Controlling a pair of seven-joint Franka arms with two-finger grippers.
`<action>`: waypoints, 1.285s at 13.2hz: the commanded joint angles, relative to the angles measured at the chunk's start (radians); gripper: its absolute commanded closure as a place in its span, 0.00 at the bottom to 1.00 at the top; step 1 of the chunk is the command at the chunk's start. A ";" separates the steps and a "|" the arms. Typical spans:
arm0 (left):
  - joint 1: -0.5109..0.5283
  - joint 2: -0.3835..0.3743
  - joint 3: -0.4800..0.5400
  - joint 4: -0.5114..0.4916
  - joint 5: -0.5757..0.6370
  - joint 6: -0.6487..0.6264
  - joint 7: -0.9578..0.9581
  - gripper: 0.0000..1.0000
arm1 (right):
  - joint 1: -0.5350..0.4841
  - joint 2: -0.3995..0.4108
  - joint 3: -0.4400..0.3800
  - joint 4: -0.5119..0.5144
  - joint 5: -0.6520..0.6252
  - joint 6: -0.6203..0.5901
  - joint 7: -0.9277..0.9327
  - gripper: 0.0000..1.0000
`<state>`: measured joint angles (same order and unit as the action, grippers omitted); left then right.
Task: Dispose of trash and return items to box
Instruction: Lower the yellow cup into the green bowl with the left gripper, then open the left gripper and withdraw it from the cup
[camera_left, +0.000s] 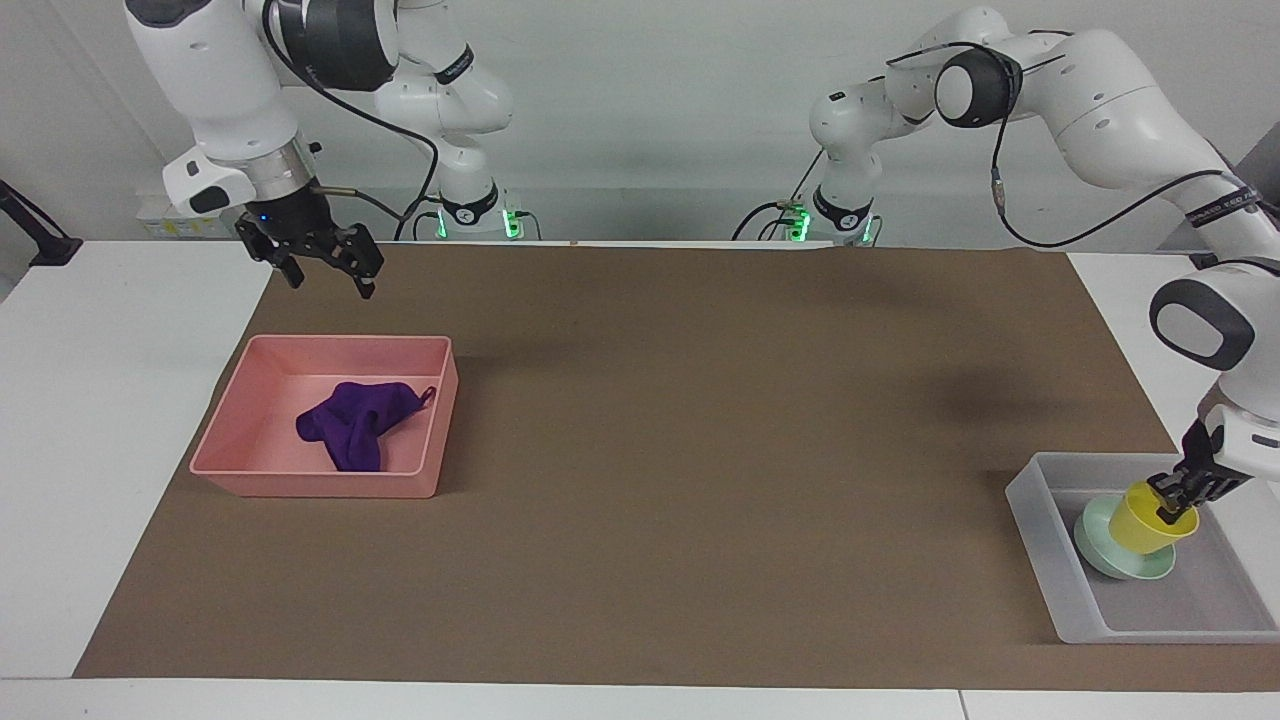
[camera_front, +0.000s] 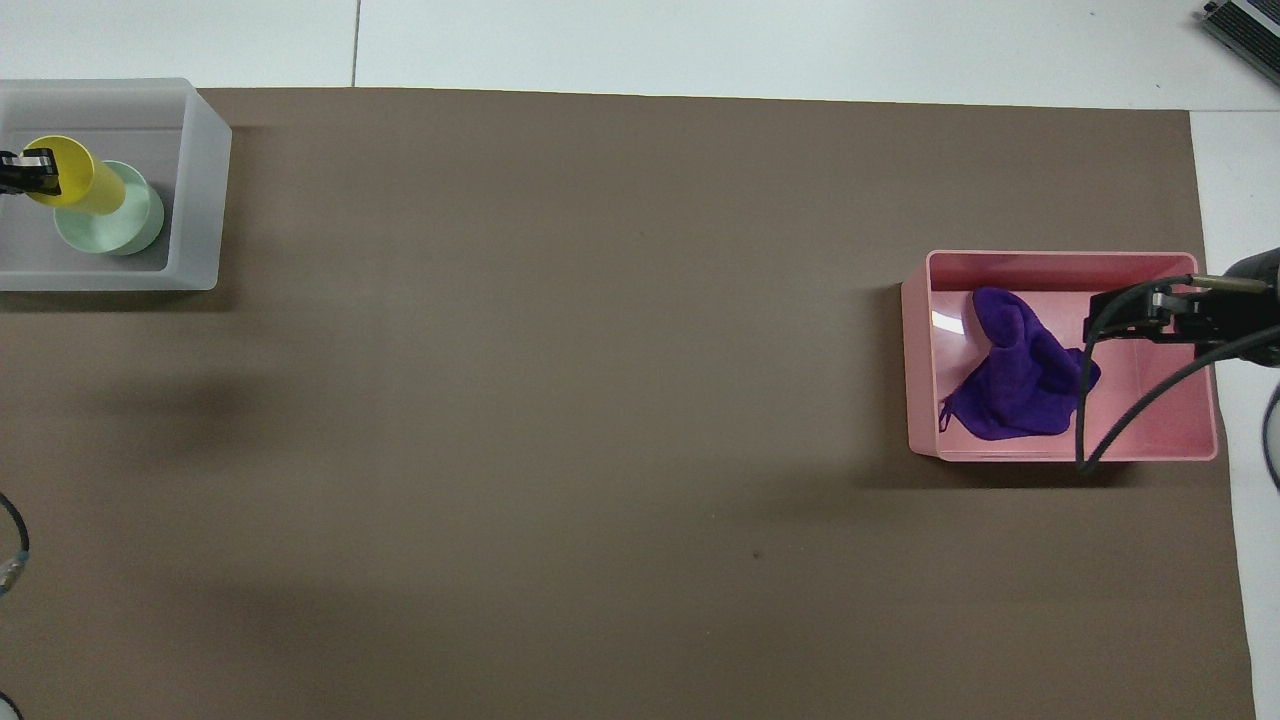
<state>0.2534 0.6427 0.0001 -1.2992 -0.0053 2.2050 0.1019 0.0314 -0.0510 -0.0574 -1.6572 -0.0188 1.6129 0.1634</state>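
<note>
1. A white bench (camera_left: 120, 450) stands before a pale wall, and a large brown mat (camera_left: 700, 450) covers most of its top.
2. The right arm (camera_left: 230, 90) comes down from its base and ends high above the bench, above the pink bin.
3. The left arm (camera_left: 1100, 110) stretches out and bends down over its own end of the bench.
4. The pink bin (camera_left: 240, 440), an opaque rectangular tub, sits on the mat toward the right arm's end of the bench.
5. The box (camera_left: 1040, 540), a shallow translucent whitish tray, sits at the left arm's end, half on the mat.
6. The purple rag (camera_left: 355, 425) lies crumpled inside the pink bin, its little loop toward the bin's wall nearer the middle of the bench.
7. The mint-green bowl (camera_left: 1100, 545) rests on the box's floor.
8. The yellow cup (camera_left: 1140, 520) is tilted in the bowl, its base down inside and its mouth leaning away.
9. The right gripper (camera_left: 322, 278) hangs empty, jaws spread wide, well clear of the rag.
10. The left gripper (camera_left: 1178, 500) is inside the box with its jaws pinched tight on the cup's rim.
</note>
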 joint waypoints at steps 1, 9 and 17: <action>0.010 0.017 -0.008 0.015 -0.027 0.025 0.016 1.00 | -0.010 0.033 0.007 0.131 0.000 -0.132 0.002 0.00; -0.003 -0.011 -0.005 -0.014 -0.010 0.001 0.089 0.46 | -0.010 -0.001 0.005 0.080 0.008 -0.143 -0.056 0.00; -0.172 -0.328 -0.008 -0.256 0.008 -0.074 0.167 0.00 | -0.008 -0.001 0.007 0.080 -0.043 -0.139 -0.090 0.00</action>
<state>0.1327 0.4480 -0.0198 -1.3917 -0.0106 2.1274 0.2569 0.0317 -0.0413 -0.0573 -1.5669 -0.0402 1.4804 0.1032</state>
